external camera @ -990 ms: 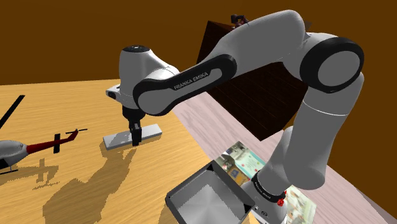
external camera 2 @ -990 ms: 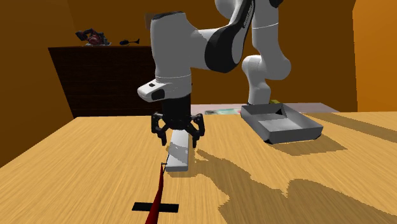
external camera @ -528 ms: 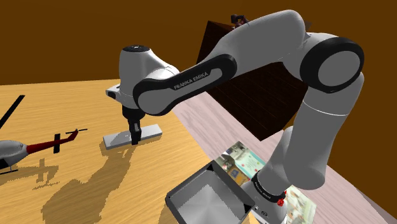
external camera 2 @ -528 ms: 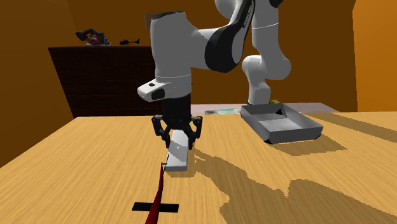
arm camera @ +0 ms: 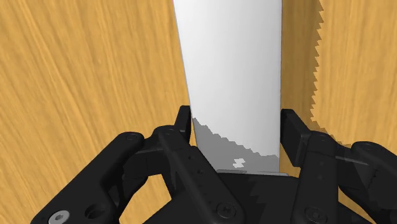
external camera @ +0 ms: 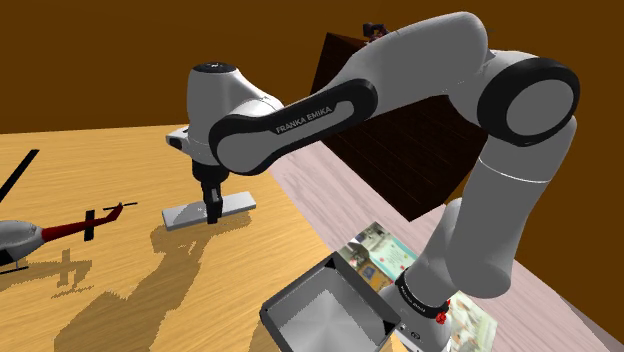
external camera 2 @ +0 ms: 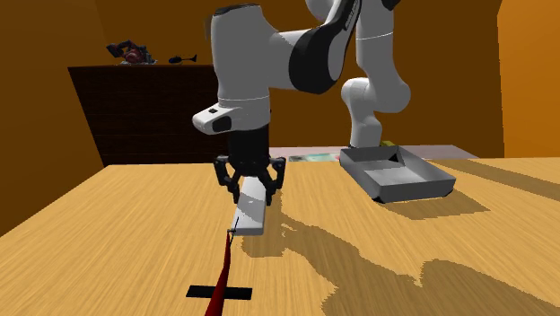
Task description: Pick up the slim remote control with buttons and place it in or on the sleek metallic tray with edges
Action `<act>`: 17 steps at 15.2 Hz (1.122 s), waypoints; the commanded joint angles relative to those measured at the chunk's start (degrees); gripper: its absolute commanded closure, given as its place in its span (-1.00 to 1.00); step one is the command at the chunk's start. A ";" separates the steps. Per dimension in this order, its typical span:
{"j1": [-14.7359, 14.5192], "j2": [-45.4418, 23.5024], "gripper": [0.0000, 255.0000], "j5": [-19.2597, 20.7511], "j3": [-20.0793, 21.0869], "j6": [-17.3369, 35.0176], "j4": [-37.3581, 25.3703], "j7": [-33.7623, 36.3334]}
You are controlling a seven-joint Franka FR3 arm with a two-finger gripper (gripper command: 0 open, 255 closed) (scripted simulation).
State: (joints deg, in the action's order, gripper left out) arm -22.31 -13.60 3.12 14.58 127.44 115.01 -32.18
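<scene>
While the hand [external camera 2: 254, 192] is pinching the grey remote [external camera 2: 249, 215] by its smooth sides, it is risking a slip before reaching the tray [external camera 2: 413, 190] at the second exterior view's right.

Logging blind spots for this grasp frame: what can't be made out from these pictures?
Remote: drawn plain white, no buttons show; held end hidden by the gripper, wrist view.
Tray: near side cut off by the shoulder view's bottom edge.
Toy helicopter: body cut off by the shoulder view's left edge.
Items on the dark cabinet: too small to name, second exterior view.
</scene>
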 commanded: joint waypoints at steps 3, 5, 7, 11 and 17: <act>0.14 1.64 1.00 -0.57 0.16 -2.81 -1.23 -0.34; 0.20 2.38 1.00 -0.81 0.22 -4.19 -1.90 -0.49; 0.25 3.07 1.00 -1.04 0.27 -5.58 -2.63 -0.63; 0.33 4.32 1.00 -1.45 0.35 -8.39 -4.23 -0.87; 0.43 5.86 1.00 -1.94 0.42 -12.68 -7.03 -1.15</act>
State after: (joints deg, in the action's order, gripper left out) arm -21.94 -8.06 1.29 15.02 115.56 108.47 -33.20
